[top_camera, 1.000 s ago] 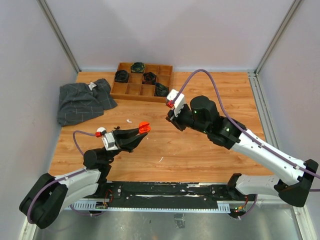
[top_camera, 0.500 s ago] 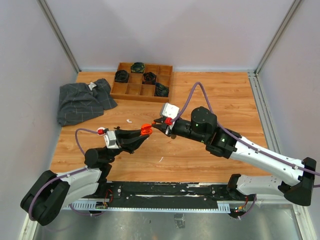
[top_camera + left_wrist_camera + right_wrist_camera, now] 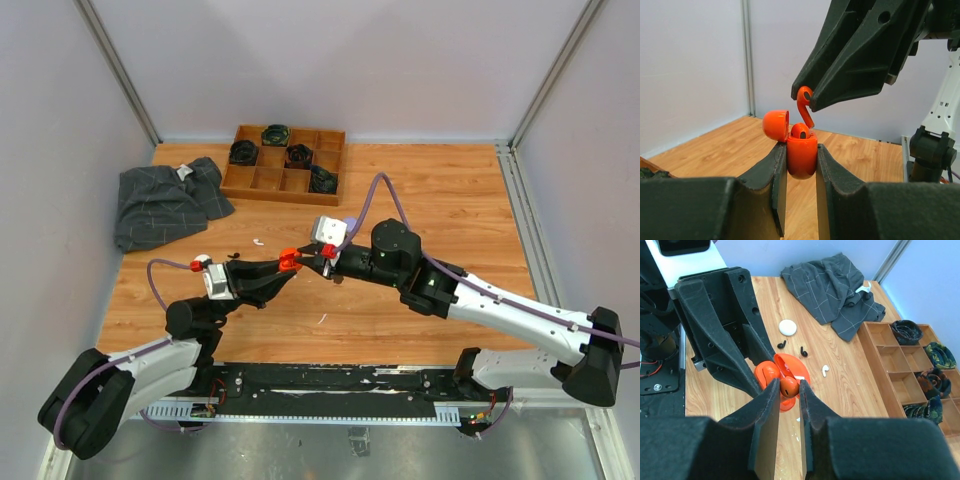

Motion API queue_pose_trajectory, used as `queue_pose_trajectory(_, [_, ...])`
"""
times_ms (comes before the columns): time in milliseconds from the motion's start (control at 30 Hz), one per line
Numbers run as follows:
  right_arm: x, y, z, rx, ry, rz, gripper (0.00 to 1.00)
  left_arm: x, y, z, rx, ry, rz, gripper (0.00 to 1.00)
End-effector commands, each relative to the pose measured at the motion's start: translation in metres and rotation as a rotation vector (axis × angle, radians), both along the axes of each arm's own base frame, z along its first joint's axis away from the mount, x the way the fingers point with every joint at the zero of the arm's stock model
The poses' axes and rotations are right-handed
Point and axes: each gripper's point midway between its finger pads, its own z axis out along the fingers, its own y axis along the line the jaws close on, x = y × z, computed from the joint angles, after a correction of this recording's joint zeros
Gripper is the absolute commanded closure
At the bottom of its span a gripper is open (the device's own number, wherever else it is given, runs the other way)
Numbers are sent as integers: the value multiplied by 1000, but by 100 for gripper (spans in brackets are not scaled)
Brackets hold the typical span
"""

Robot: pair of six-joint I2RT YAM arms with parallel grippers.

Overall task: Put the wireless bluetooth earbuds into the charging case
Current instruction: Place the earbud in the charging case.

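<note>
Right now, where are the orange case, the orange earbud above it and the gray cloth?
orange case (image 3: 802, 157): left wrist view, on its lower body.
orange earbud (image 3: 807, 114): left wrist view, on its stem.
gray cloth (image 3: 826, 284): right wrist view, on its middle folds.

Orange earbud (image 3: 789, 386) — above open case (image 3: 792, 369)

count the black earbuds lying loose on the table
2. The first black earbud lies beside the white round case; the second black earbud lies between it and the white earbud. More may be hidden under the arms.
</note>
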Motion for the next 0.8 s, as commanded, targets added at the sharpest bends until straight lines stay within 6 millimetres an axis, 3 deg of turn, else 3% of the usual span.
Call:
queue_pose_trajectory(0, [-12, 10, 6, 52, -3, 54, 93, -23, 11, 45, -112, -185, -14, 100])
queue_pose_trajectory(467, [-12, 14, -8, 56, 4, 57, 93, -27, 16, 52, -151, -189, -14, 100])
queue_pose_trajectory(767, [-20, 10, -11, 69, -1, 91, 89, -19, 26, 59, -215, -138, 36, 100])
